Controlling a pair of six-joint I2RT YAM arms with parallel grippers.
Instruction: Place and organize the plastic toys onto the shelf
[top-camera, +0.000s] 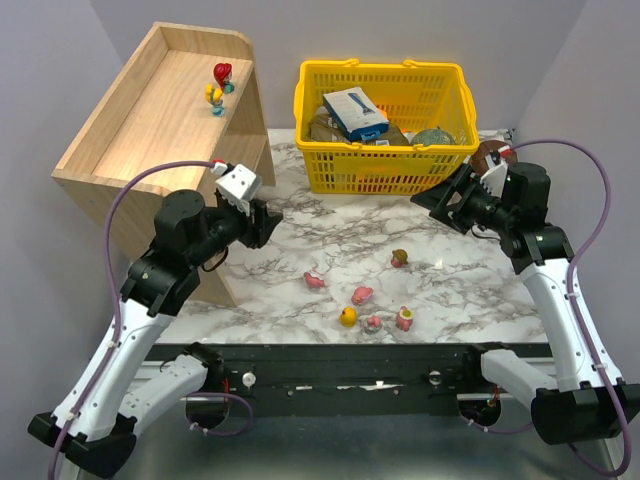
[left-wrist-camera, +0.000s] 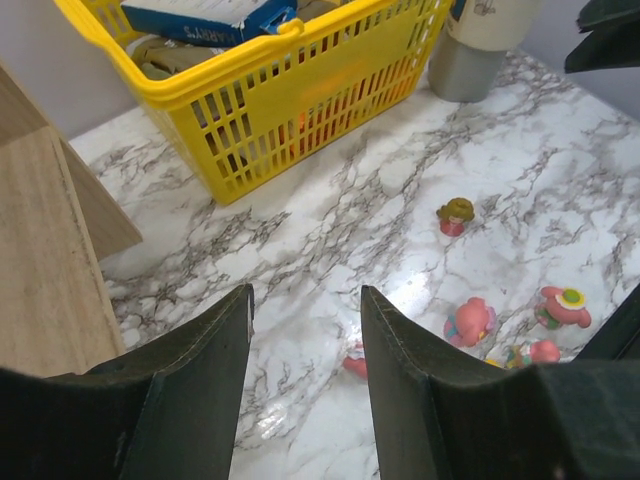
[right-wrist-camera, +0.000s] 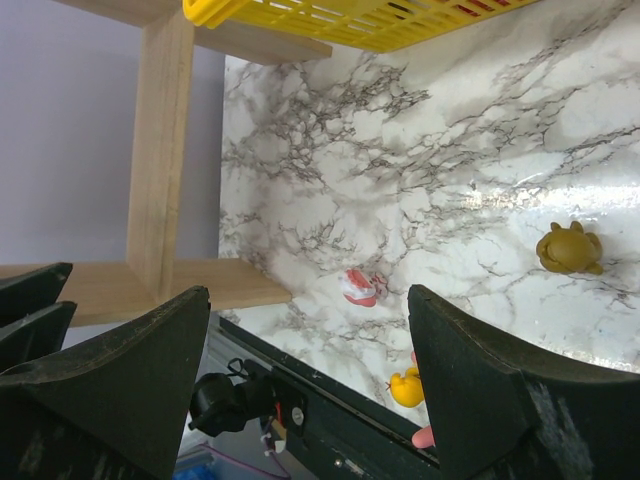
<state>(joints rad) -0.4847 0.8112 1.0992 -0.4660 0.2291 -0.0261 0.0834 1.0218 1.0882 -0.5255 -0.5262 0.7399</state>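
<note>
The left gripper (top-camera: 262, 222) is hovering above the table (top-camera: 330, 240) with its jaws partly apart. Nothing is sitting between its fingers (left-wrist-camera: 200, 370), and it is touching no toy. The shelf (top-camera: 150, 120) is standing just beside it on its left, and the basket (top-camera: 385, 165) is standing ahead of it. Below it and off to its right, loose toys are lying on the marble. An olive toy (left-wrist-camera: 455, 215) is lying farthest ahead, and a pink toy (left-wrist-camera: 470, 320) is lying nearer. A flower-topped toy (left-wrist-camera: 562, 305) is lying just beside the pink one. A red toy (left-wrist-camera: 354, 362) is peeking out by the inner edge of the right finger, down on the table and not in the grip.

The right gripper (top-camera: 445, 200) is hanging over the table near the basket's front corner. Its jaws are standing wide apart and are holding and touching nothing. The olive toy is lying off to one side of it, and the red toy is showing between its fingers, well below them. A yellow toy (right-wrist-camera: 404, 388) is lying beyond that, near the table edge.

Two more toys are standing on the shelf's top tier, well behind the left gripper and above it. They are a red-topped figure (top-camera: 222, 72) and a yellow figure (top-camera: 214, 96), close together near the right side panel.
</note>
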